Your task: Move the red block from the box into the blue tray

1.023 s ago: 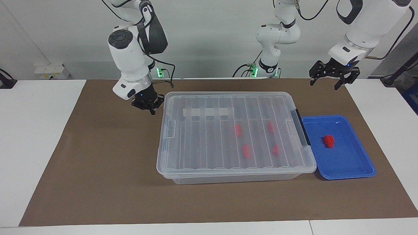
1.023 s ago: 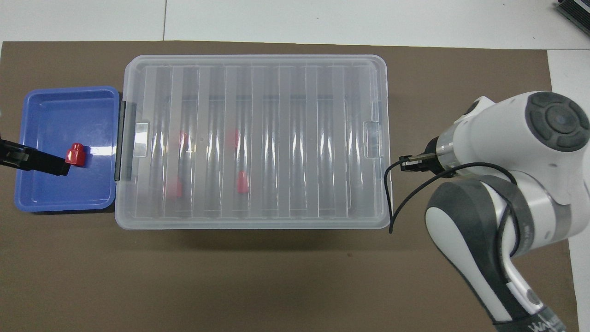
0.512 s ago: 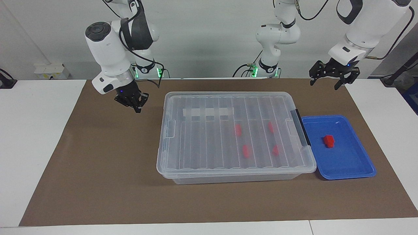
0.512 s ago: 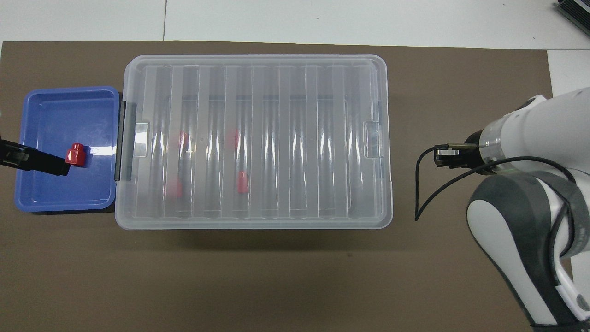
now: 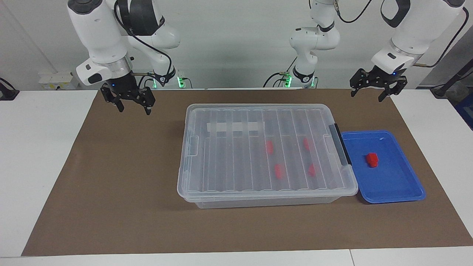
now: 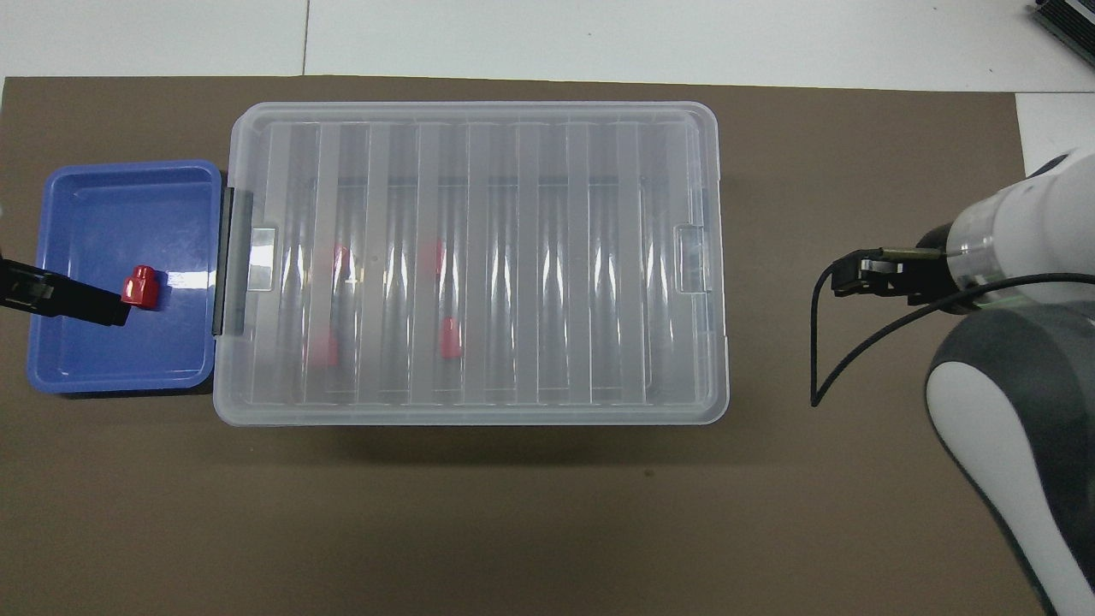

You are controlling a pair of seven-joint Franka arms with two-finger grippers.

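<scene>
In the facing view you see the red block (image 5: 372,159) lying in the blue tray (image 5: 402,192), which sits against the latch end of the lidded box (image 5: 229,162); both the right gripper (image 5: 132,108) and left gripper (image 5: 372,93) hang spread and empty above the brown mat (image 5: 111,184). From overhead, four more red blocks (image 6: 448,336) show through the lid.

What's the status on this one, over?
Left gripper open, up near blue tray; right gripper open, over the mat. Red block in tray. Box lidded, four red blocks inside. Nothing obstructing.
</scene>
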